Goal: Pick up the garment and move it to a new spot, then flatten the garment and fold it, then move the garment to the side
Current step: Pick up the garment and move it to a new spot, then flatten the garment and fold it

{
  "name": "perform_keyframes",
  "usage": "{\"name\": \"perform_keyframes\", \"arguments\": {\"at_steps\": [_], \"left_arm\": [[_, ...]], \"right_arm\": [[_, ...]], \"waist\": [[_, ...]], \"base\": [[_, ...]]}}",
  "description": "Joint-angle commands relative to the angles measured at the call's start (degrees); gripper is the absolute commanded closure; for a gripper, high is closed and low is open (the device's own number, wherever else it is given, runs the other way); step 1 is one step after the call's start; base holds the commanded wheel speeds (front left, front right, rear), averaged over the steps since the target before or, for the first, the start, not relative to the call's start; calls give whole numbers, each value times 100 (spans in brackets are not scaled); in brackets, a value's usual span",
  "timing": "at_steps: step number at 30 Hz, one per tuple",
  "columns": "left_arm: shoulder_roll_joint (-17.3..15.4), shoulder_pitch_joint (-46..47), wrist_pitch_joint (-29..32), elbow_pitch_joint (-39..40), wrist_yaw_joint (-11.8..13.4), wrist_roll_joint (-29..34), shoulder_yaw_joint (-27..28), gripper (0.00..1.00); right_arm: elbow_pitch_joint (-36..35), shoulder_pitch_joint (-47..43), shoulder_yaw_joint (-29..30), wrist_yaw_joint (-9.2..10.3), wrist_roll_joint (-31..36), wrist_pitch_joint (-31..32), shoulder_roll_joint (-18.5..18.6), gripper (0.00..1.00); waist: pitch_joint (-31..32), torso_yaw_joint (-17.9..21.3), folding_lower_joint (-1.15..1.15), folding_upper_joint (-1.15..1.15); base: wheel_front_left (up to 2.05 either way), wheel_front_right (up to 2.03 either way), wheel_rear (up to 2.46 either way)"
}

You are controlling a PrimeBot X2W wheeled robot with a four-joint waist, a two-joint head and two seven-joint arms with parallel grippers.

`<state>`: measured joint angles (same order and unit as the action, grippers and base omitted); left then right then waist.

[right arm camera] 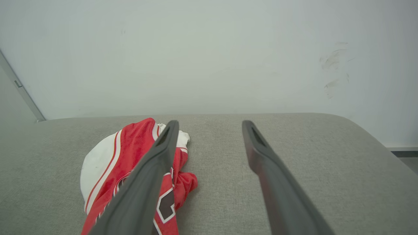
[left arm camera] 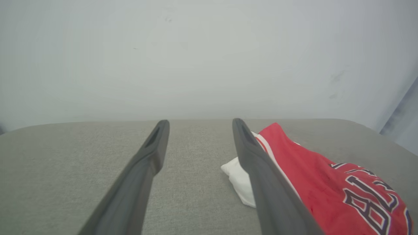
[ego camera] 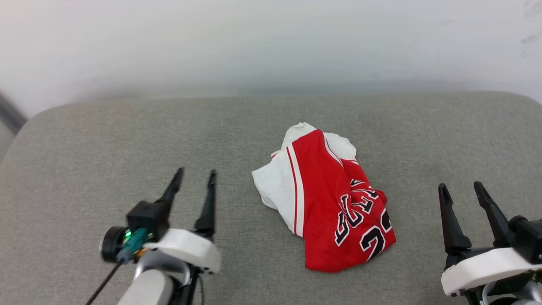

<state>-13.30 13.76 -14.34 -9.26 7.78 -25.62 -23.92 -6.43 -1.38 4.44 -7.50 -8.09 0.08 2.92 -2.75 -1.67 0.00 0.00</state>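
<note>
The garment [ego camera: 326, 199] lies crumpled in a heap on the grey cushioned surface [ego camera: 127, 135], red with white sleeves and black lettering showing toward the front. My left gripper [ego camera: 197, 173] stands open to its left, apart from the cloth, nothing between its fingers. In the left wrist view the garment [left arm camera: 313, 173] lies to the right of the open left gripper [left arm camera: 199, 122]. My right gripper [ego camera: 460, 186] stands open to the garment's right, also apart from it. In the right wrist view the garment [right arm camera: 130, 153] sits left of the right gripper [right arm camera: 209, 123], partly behind one finger.
A pale wall [ego camera: 271, 42] rises right behind the cushion's far edge. The cushion's rounded corners show at far left and far right. A grey strip [ego camera: 8, 112] stands at the far left by the wall.
</note>
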Motion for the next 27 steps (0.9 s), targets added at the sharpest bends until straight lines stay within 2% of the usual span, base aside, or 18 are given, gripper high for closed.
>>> {"name": "perform_keyframes", "arguments": {"at_steps": [1, 6, 13, 24, 27], "left_arm": [[-106, -194, -50, 5, 83, -36, 157, 0], [-344, -611, -61, 30, 157, -140, 432, 0], [-511, -877, -12, 93, 191, -209, 510, 0], [-623, -836, 140, 225, 252, -166, 459, 0], [-676, -602, 298, 233, 177, -127, 383, 0]], "right_arm": [[-18, -110, 12, 2, -35, 20, -4, 0], [16, -277, 21, 2, -105, 54, -4, 0], [9, -411, 13, 2, -105, 76, -5, 0], [15, -306, -59, 2, -72, 102, -5, 0], [-16, -257, -43, 2, -63, 100, -5, 0]], "waist": [[121, -93, 0, 0], [274, -117, 0, 0], [341, -69, 0, 0], [274, 23, 0, 0], [194, 4, 0, 0]], "base": [[0, 0, 0], [0, 0, 0], [0, 0, 0], [0, 0, 0], [0, 0, 0]]}}
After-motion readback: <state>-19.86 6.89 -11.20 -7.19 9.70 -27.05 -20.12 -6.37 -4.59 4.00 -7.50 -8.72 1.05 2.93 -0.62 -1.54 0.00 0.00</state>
